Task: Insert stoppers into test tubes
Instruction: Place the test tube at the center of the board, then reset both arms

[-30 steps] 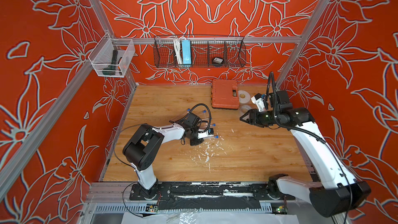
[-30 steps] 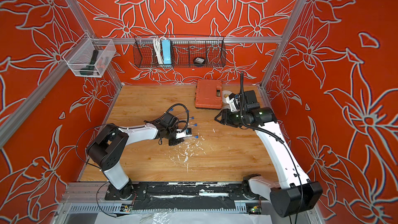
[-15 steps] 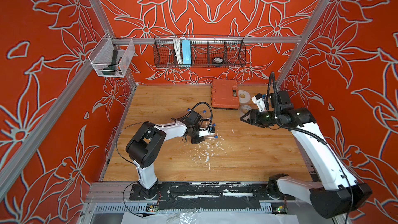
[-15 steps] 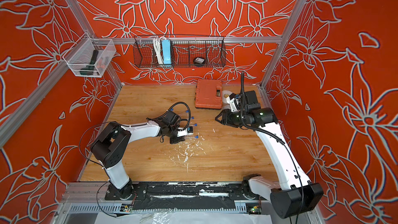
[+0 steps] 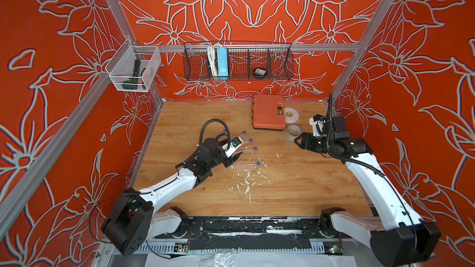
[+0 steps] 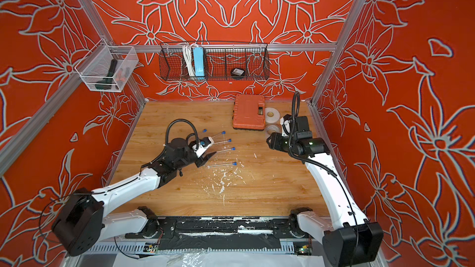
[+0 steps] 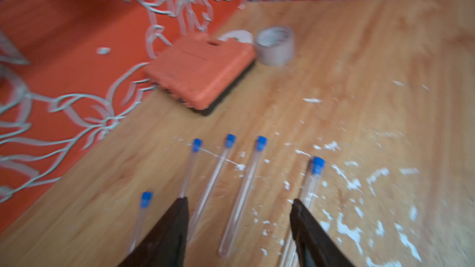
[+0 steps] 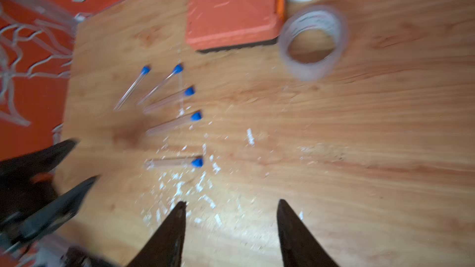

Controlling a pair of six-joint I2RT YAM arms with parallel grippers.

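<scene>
Just left of the counter's [image 5: 295, 183] middle, five slim clear test tubes [image 5: 244, 165] lie fanned, blue stoppers [image 5: 258, 163] seated in their ends; left claw [image 7: 239, 201] and right claw [image 8: 231, 202] both spread wide, empty.

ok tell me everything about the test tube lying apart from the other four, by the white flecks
That test tube is slim, clear and colourless, with a bright blue stopper in the end pointing towards the right arm. It lies flat on the wooden table, apart from the other four tubes, beside the white flecks. Its closed end is close to one finger of the open left claw; whether they touch is unclear.
</scene>
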